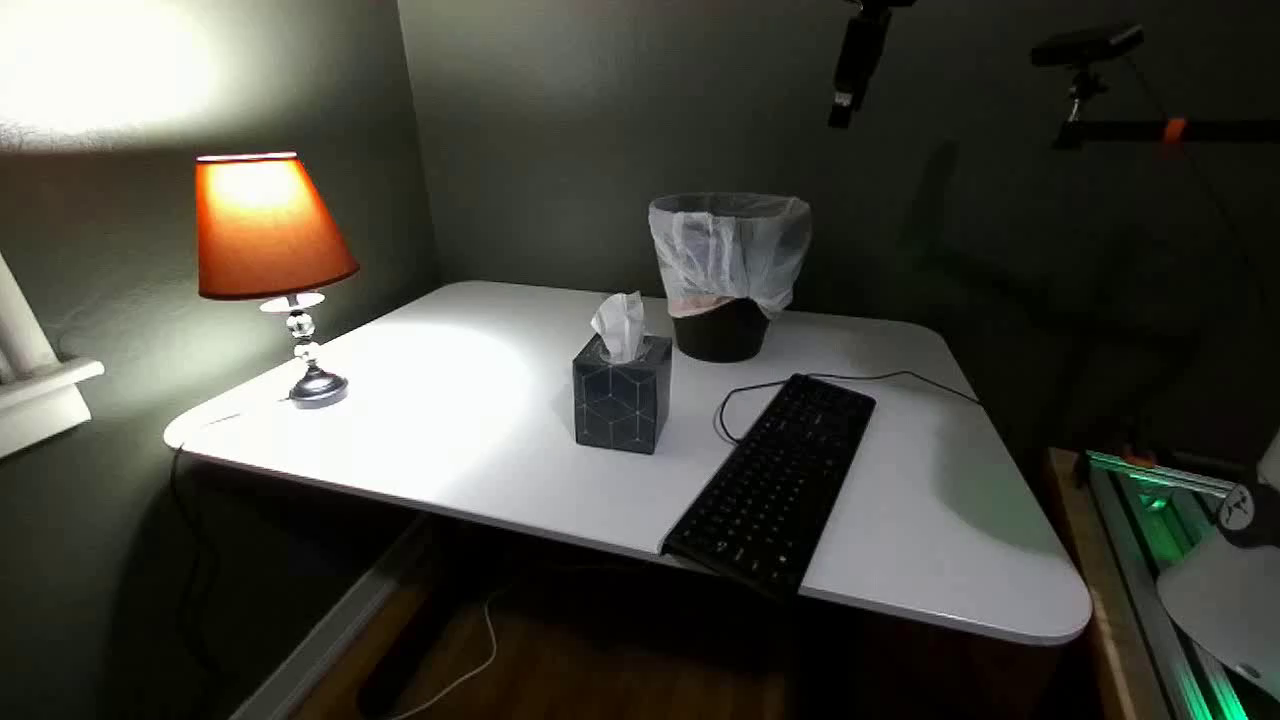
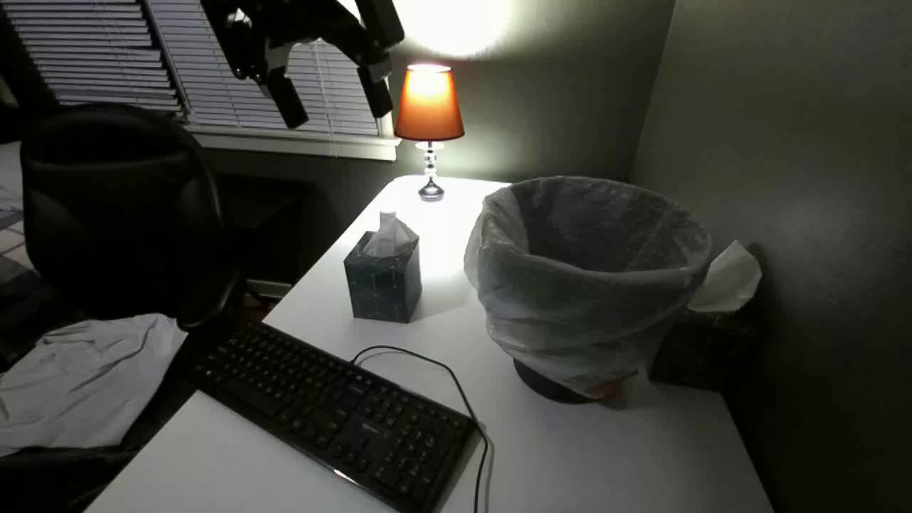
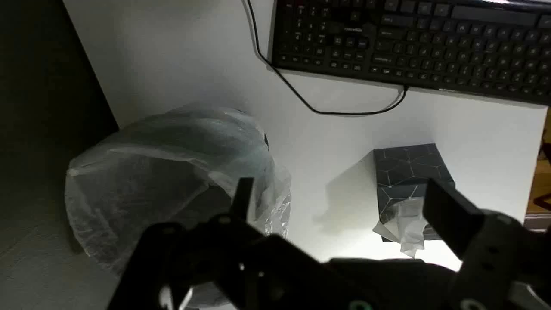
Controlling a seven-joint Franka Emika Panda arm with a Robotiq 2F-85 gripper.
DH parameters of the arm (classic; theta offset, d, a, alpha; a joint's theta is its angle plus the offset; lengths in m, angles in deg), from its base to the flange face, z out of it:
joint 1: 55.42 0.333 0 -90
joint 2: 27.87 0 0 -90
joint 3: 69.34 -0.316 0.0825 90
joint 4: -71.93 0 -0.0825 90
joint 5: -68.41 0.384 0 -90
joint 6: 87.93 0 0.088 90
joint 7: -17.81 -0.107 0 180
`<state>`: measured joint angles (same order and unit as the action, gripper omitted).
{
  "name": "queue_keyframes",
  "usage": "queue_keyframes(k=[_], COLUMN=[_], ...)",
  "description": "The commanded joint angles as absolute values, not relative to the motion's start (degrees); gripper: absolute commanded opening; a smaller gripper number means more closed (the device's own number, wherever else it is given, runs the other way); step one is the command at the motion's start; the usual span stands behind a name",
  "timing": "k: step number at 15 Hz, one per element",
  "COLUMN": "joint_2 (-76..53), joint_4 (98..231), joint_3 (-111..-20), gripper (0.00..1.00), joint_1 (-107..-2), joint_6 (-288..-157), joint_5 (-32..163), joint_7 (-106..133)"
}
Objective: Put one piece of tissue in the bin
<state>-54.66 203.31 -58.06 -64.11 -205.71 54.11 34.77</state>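
The site was an office workspace; whether home or business could not be determined. In an exterior view, a white, round-cornered desk [image 1: 490,420] stood where two plain grey walls [image 1: 600,130] met. A black, rectangular wired keyboard [image 1: 775,485] overhung its near edge, and a lit, orange-shaded table lamp [image 1: 272,265] occupied its left end. In an exterior view, a black, round-backed chair [image 2: 121,206] stood at near left, with white, slatted window blinds [image 2: 201,100] at far left.

White table [image 1: 500,440] carries lamp [image 1: 270,245], keyboard [image 1: 775,485], bin [image 1: 728,265], 2 tissue boxes [image 2: 385,285] [image 2: 687,356].
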Motion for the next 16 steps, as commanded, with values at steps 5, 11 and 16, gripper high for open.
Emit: queue_keyframes(k=[5,11,16], joint_2=[-54.64,-50.52,-44.32], joint_4=[203.22,203.63,204.77], joint_3=[-58.0,-57.58,-57.94], gripper=[1.0,1.0,1.0], joint_1=[-64.02,-62.84,-61.07], joint_6=[-205.59,-210.86,-220.66], joint_5=[54.09,58.0,65.0], joint_7=[34.75,32.75,32.73])
